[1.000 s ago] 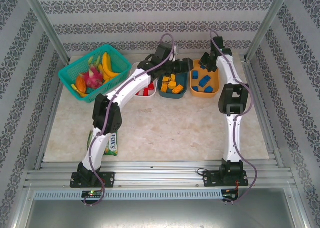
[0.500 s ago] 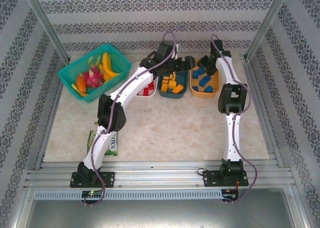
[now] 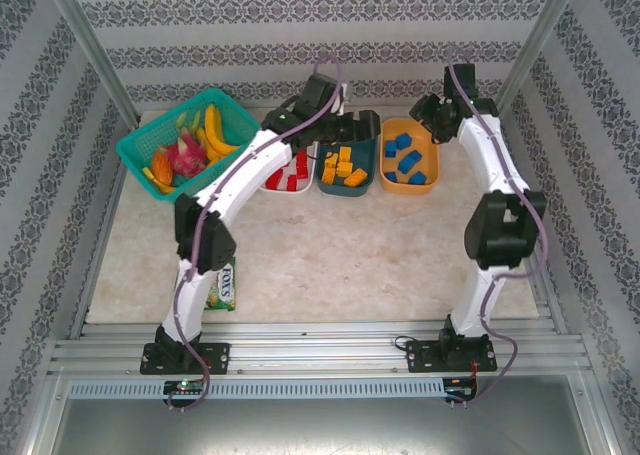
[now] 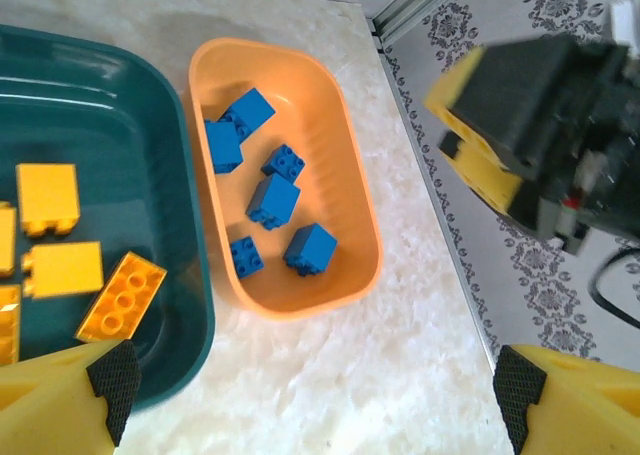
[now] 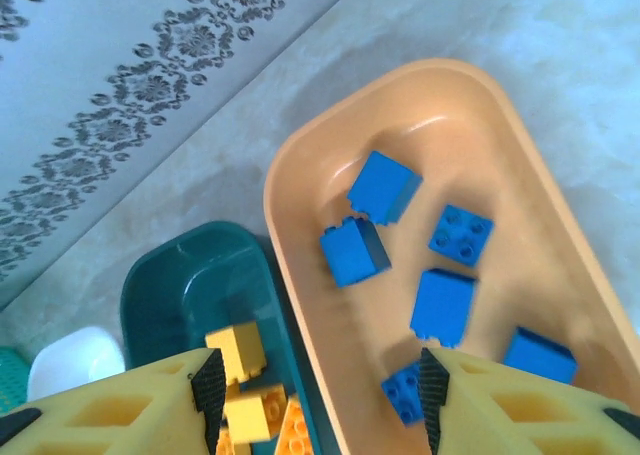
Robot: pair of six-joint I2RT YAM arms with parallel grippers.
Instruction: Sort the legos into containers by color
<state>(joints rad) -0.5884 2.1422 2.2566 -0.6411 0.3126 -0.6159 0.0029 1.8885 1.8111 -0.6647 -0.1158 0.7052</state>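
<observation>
Your desk (image 3: 330,255) is a pale, marbled slab, mostly bare across its middle and right side. At the far left corner you have a teal lattice basket (image 3: 140,147), set at an angle to the desk's edges. Along the far edge, to the right of the basket, three tubs sit in a row: the white tub (image 3: 296,193) nearest the basket, the dark teal tub (image 3: 346,192) in the middle and the orange tub (image 3: 410,189) on the right, each just beside its neighbour. Well apart from these, a green snack packet (image 3: 225,285) lies flat by the near left edge.
</observation>
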